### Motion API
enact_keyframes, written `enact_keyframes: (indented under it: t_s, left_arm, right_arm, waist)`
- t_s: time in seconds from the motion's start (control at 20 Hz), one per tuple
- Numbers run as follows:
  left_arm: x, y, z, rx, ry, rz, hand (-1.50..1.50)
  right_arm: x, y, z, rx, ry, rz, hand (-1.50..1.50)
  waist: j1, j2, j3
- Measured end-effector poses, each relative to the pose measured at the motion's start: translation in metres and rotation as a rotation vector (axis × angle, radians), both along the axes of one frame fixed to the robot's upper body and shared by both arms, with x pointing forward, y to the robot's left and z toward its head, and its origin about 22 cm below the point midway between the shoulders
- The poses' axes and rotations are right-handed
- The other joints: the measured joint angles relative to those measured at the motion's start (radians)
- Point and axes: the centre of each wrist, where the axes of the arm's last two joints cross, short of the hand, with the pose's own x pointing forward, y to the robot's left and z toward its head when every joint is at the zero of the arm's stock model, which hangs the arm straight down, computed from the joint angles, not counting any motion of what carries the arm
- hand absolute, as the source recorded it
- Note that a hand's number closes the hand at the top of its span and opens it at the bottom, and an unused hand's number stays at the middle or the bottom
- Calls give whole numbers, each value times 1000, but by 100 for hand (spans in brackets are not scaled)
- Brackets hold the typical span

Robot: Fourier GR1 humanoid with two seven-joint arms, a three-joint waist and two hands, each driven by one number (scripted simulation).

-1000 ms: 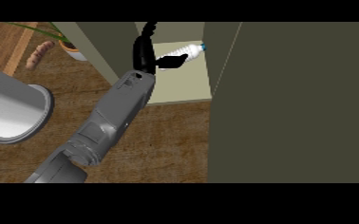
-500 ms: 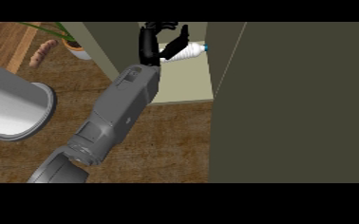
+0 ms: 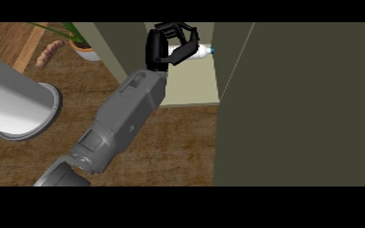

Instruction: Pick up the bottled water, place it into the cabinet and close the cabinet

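We've only got one camera here, the head view, so there's no second angle and no overlap to compare. It sits up high and looks steeply down at the wooden counter. One grey forearm enters from about 7 o'clock and runs up toward 12, so we're looking forward and down along it. The open cabinet sits at 12 to 1 o'clock, and its dark door is close enough to fill the whole 3 o'clock side. At 9 o'clock a big white cylinder gets cut by the edge, with a potted plant up at 11.
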Motion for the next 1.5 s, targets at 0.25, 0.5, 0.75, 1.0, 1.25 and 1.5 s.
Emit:
enact_keyframes:
  t_s: [0.25,0.5,0.75,1.0,1.25,1.5]
  left_arm:
    - [-20,-5,-16,-96,39,-159,-150]
    - [-58,-14,-37,-185,80,-316,-150]
    - [-107,-17,-63,-238,131,-407,-150]
    - [-149,10,-73,-263,137,-378,-150]
    - [-192,59,-89,-270,147,-312,-150]
    - [-229,100,-91,-274,137,-318,-150]
  right_arm:
    - [-2,4,0,12,11,1,-150]
    - [-4,9,0,26,23,-25,-150]
    - [-7,19,-1,66,39,-46,-150]
    - [-8,22,0,67,44,-62,-150]
    - [-10,21,0,49,56,-12,150]
    - [-6,17,1,-15,68,178,150]
  waist:
    - [5,-9,-1]
    - [32,-17,-1]
    - [54,-22,-1]
    - [74,-23,-1]
    - [80,-22,-1]
    - [97,-26,-3]
